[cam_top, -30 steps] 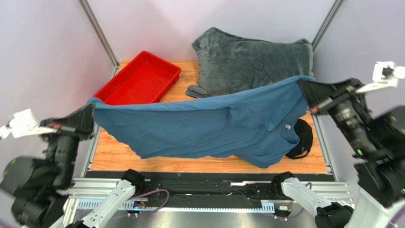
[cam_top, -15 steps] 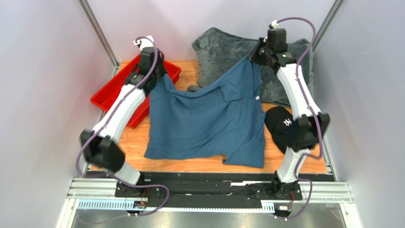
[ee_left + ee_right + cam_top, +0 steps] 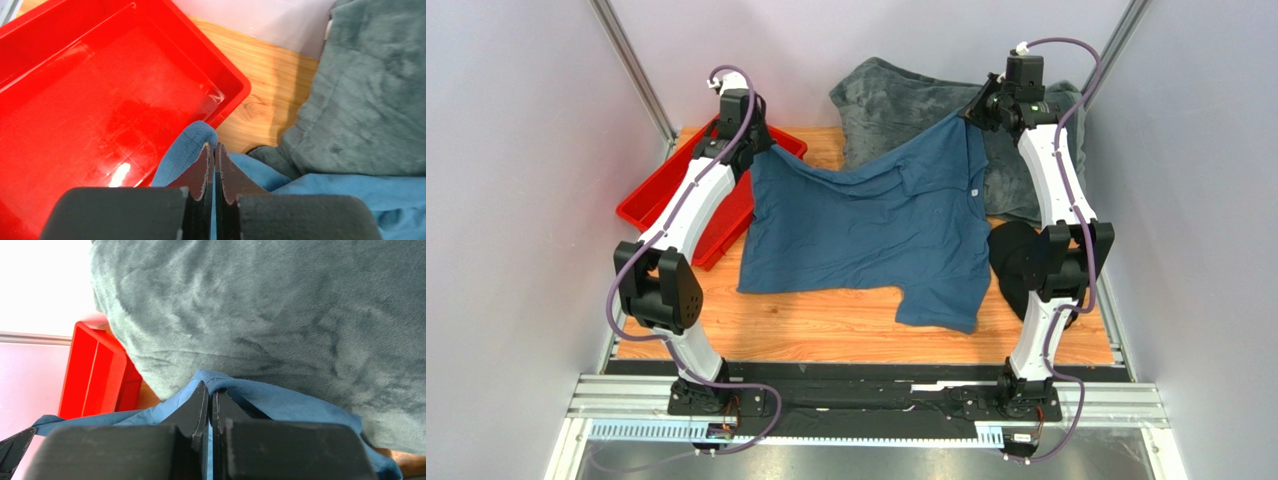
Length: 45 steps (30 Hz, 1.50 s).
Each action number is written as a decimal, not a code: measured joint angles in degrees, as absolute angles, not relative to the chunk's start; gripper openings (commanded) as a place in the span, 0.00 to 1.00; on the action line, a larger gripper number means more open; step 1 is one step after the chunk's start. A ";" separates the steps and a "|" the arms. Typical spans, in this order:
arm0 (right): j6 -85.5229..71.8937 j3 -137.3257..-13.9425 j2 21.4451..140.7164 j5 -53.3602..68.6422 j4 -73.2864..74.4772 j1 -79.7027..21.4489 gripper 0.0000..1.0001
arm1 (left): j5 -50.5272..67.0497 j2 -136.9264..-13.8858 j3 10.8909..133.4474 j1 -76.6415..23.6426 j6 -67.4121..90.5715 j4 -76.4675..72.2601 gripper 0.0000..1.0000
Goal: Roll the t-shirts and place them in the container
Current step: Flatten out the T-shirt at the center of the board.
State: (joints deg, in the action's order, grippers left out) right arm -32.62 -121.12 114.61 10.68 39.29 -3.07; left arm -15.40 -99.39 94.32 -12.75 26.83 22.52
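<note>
**Colleague:** Where is the teal-blue t-shirt [image 3: 866, 225]?

**Me:** I see it spread over the middle of the wooden surface [image 3: 826, 325]. Its far edge is lifted and its hem lies toward 6 o'clock.

**Colleague:** And your arms?

**Me:** My left end effector [image 3: 214, 147] is clamped on the shirt's corner at 11 o'clock, above the red tray [image 3: 651, 195]. My right end effector [image 3: 210, 386] pinches the other corner at 1 o'clock, over the grey plush blanket [image 3: 906, 100]. A black cap [image 3: 1014, 252] sits at 3 o'clock, just beside the shirt.
</note>
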 measured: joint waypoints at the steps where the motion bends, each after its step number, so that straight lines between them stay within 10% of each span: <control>1: -32.77 -120.90 114.32 10.70 39.20 -3.07 0.00 | -14.90 -99.00 94.32 -12.60 26.87 22.55 0.00; 11: -34.33 -122.34 115.83 12.64 37.85 -1.87 0.10 | -8.27 -101.86 98.98 -8.88 26.65 24.27 0.03; 15: -35.53 -127.02 121.45 13.67 36.64 -0.93 0.45 | -4.32 -108.09 104.77 -7.03 26.83 24.53 0.50; 20: -36.16 -127.61 124.79 14.55 37.43 -0.54 0.63 | 0.80 -112.97 108.14 -5.48 26.44 25.93 0.74; 28: -35.11 -121.49 116.44 12.78 40.12 -0.56 0.63 | 2.98 -104.14 101.89 -4.69 28.29 27.55 0.58; 45: -36.03 -59.48 64.29 8.03 39.51 -5.30 0.57 | 1.08 -64.82 46.28 -4.47 42.72 30.57 0.34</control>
